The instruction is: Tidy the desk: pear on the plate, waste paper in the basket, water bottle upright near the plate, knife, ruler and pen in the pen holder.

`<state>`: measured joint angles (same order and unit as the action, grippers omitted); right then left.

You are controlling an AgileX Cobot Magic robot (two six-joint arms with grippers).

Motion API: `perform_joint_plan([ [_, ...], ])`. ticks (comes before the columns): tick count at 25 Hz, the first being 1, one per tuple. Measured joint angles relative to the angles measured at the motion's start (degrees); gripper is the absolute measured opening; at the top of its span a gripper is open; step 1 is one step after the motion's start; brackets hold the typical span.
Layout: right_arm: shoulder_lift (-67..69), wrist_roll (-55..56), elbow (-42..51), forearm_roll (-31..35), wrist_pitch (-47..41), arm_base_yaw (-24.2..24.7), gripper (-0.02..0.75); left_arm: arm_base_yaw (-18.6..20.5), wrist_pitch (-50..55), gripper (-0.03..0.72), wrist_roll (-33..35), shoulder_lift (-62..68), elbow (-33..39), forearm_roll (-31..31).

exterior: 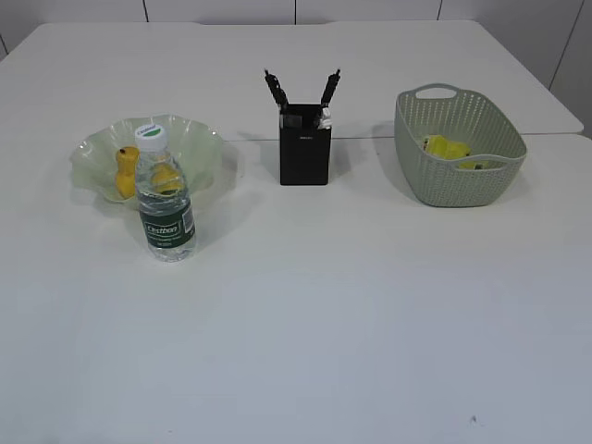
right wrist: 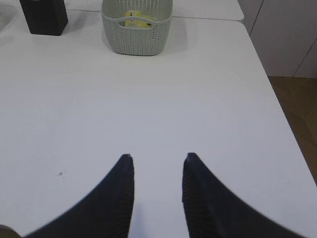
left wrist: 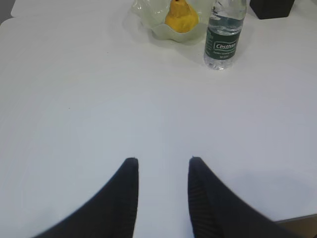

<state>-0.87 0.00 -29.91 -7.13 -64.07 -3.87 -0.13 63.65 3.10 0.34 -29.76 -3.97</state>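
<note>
Though the room gives little away, the desk (exterior: 305, 324) is a broad plain white top with a thin seam running across it behind the black pen holder (exterior: 305, 146), and pale wall panels stand past its far edge; in the right wrist view a strip of brown floor shows beyond the desk's right side.

Taking the pen holder as the mark: well to its left sits the pale green plate (exterior: 199, 139) with its ruffled rim, and the yellow pear (left wrist: 181, 16) lies in it, stem toward the far side in the left wrist view. Just in front of the plate, still left of the pen holder, the water bottle (exterior: 165, 199) stands upright, its long axis vertical, white cap up and dark green label facing the room. Two dark handles stick up out of the pen holder, leaning apart in a V; which tools they belong to I cannot tell. Well to its right sits the sage-green basket (exterior: 453, 176), with the yellow waste paper (exterior: 447, 148) inside.

The left gripper (left wrist: 161, 161) hangs over bare desk nearer than the bottle, jaws partly apart and holding nothing. The right gripper (right wrist: 156, 157) hangs over bare desk nearer than the basket, likewise parted and empty.
</note>
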Motion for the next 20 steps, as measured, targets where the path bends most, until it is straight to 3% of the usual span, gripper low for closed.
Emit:
perform_joint_plan([
  [20, 0.0, 0.0, 0.0, 0.0, 0.0, 0.2, 0.248, 0.0, 0.0, 0.237, 0.0, 0.0, 0.0, 0.0],
])
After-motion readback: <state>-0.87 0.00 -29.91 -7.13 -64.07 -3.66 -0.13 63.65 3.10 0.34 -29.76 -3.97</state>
